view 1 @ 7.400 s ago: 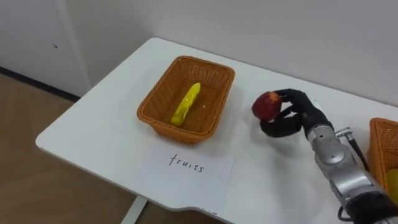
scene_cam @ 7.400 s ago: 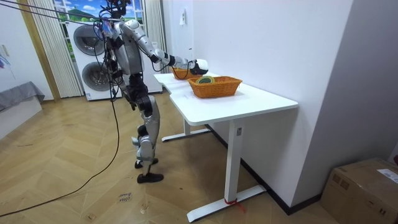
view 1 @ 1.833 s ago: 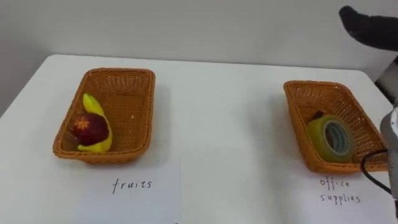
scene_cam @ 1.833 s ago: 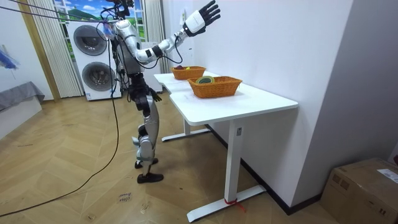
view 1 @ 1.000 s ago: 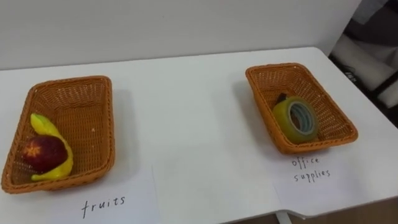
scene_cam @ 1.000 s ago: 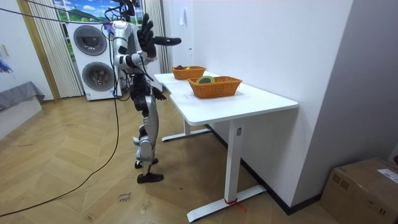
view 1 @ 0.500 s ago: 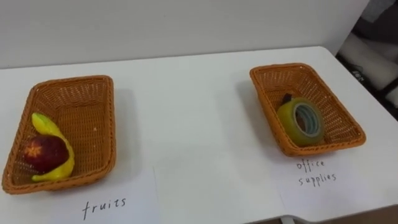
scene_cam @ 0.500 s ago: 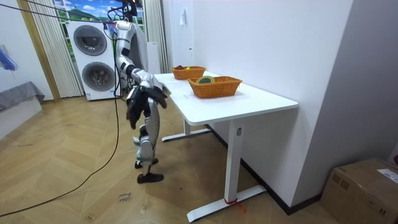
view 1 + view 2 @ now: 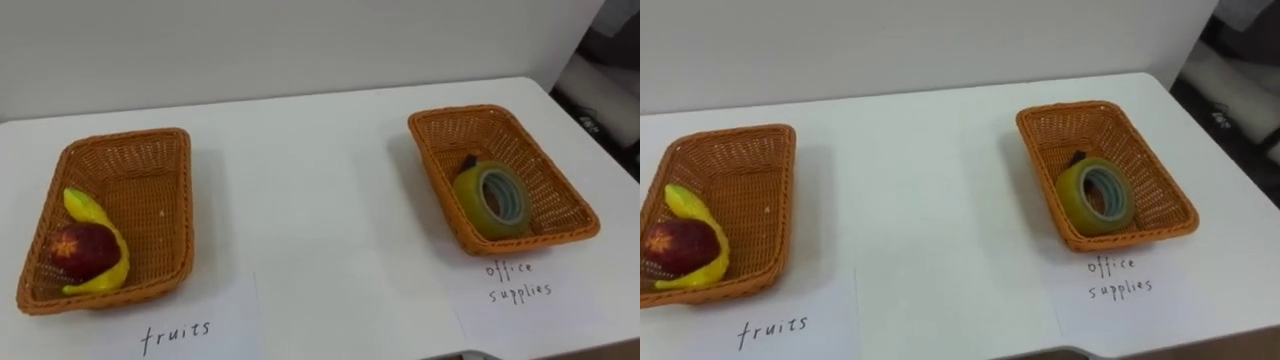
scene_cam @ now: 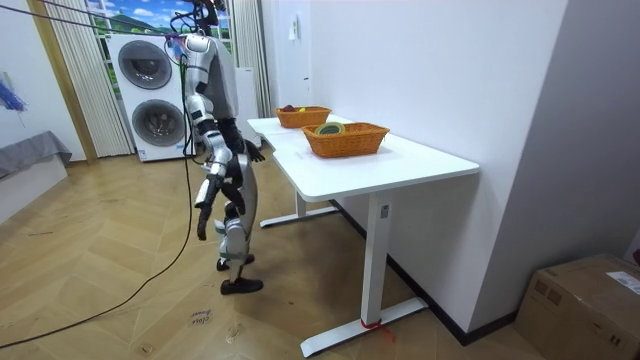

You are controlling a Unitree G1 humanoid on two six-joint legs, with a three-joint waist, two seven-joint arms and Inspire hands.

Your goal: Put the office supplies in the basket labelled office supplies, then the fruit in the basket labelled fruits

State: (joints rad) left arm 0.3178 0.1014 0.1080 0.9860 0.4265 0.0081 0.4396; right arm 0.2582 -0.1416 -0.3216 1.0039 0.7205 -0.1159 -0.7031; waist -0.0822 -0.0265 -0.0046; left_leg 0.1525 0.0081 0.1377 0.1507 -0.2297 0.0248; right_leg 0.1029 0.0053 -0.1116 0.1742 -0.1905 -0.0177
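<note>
White table [image 9: 320, 200]: fruit basket [image 9: 125, 165] at 9 o'clock holds banana [image 9: 103, 222] + apple [image 9: 82, 250]. Office-supplies basket [image 9: 455, 135] at 3 holds tape roll [image 9: 490, 200]. Right hand [image 10: 201, 228] hangs by leg, left hand [image 10: 256, 150] near table edge; state of both: open. Sorting looks done. Risk: a rising arm clips the near edge at 6. Mid-table bare; wall [image 9: 300, 40] at 12.

"fruits" sheet [image 9: 180, 336], "office supplies" sheet [image 9: 520, 283]
</note>
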